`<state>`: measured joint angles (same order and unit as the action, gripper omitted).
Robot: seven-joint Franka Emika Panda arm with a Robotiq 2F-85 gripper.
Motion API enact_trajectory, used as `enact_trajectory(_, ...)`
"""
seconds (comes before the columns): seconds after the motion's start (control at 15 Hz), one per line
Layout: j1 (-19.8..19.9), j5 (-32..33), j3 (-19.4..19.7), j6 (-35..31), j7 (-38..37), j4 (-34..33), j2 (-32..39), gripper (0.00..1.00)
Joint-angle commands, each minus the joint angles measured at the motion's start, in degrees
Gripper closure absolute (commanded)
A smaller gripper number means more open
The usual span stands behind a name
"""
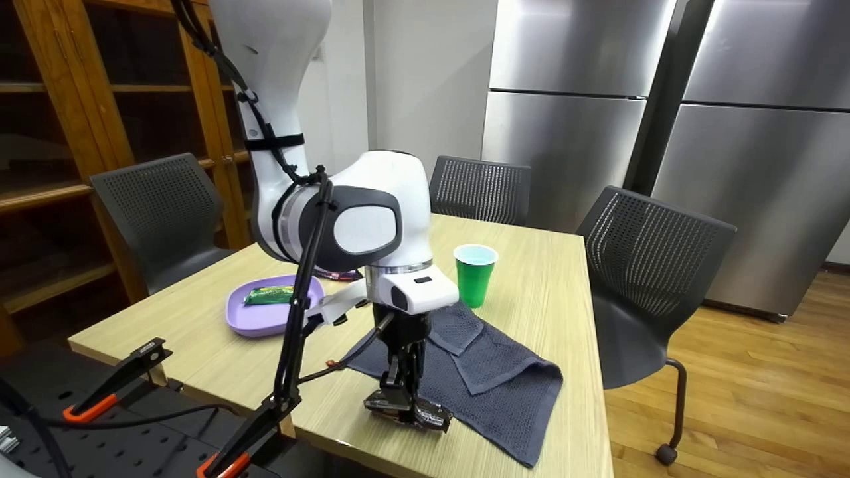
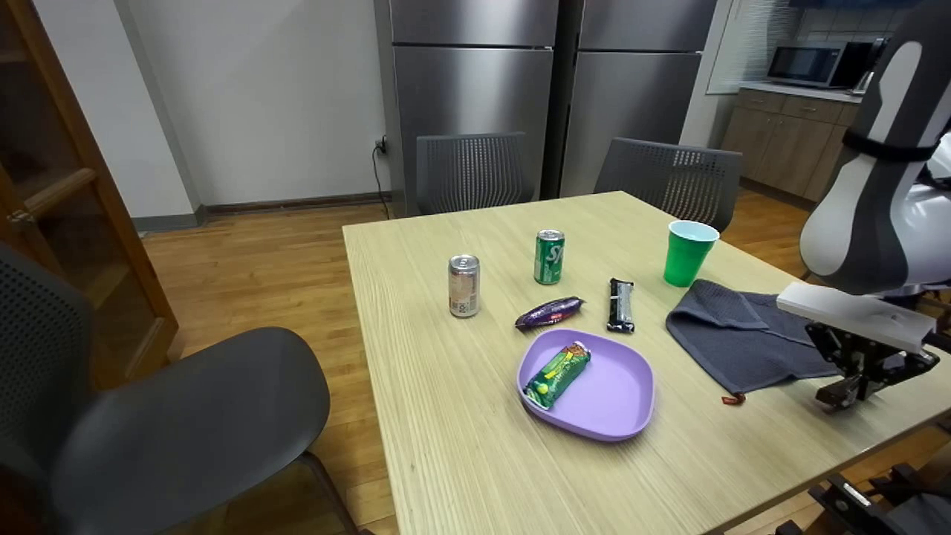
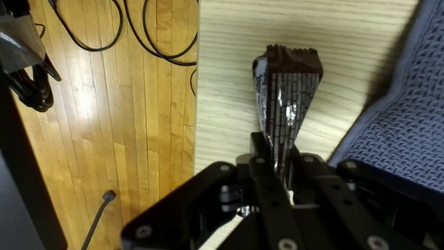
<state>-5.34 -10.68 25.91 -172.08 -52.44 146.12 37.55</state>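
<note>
Your claw (image 3: 277,149) is pinching a brown wrapped bar (image 3: 289,100), one end of which juts out past it in the wrist view. You have it low at the table (image 2: 446,416), close to the edge; you cannot tell whether the bar touches the surface. Just beside the claw lies a blue-grey towel (image 1: 491,385), partly folded over.

Well apart from the claw, in both exterior views, you see a purple plate (image 2: 613,390). In it lies a green-wrapped bar (image 2: 557,375), on the side farther from the claw. Across the towel from the claw stands a green cup (image 2: 687,256), upright and pale inside; its bottom is hidden, so you cannot tell what it holds. Also beyond the towel, a black bar (image 2: 621,306) lies between cup and plate, and a purple wrapped snack (image 2: 550,313) lies just beside the plate. Farthest from your claw, a green can (image 2: 549,258) and a pale can (image 2: 463,286) both stand upright, their insides hidden.
</note>
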Motion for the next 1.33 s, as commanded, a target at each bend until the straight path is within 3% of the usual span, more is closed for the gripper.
enact_trajectory(0.0,-7.7,-0.6,4.8,-1.9,-0.2,4.2,-3.6,0.97)
enact_trajectory(0.47,-24.4,-0.8,14.0,-2.5,-2.3,7.2,-6.1,0.97)
enact_trajectory(0.73,-31.9,-0.8,17.3,-1.8,-3.7,7.8,-7.8,0.97)
enact_trajectory(1.27,-41.7,-0.7,19.8,0.0,-6.3,6.9,-11.1,0.97)
